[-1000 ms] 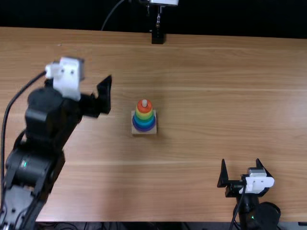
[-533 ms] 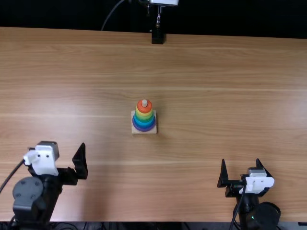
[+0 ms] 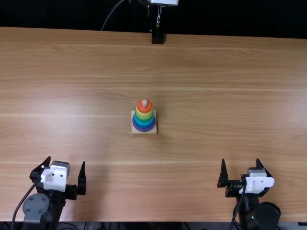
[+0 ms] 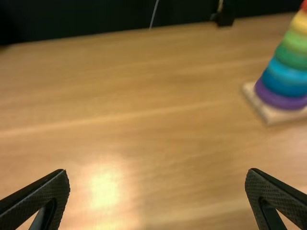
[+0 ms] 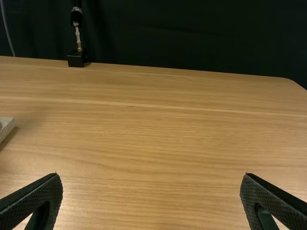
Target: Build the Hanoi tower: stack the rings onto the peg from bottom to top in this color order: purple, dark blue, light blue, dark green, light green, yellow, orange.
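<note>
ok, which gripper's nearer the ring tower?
Left. Left gripper: near side of the ring tower, to its left; right gripper: also near side, farther off to its right.

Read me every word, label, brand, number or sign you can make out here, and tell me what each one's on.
None can be read.
Ring stack and its wooden base: no lettering visible.
White housings on the left gripper and right gripper: any marks are too small to read.
</note>
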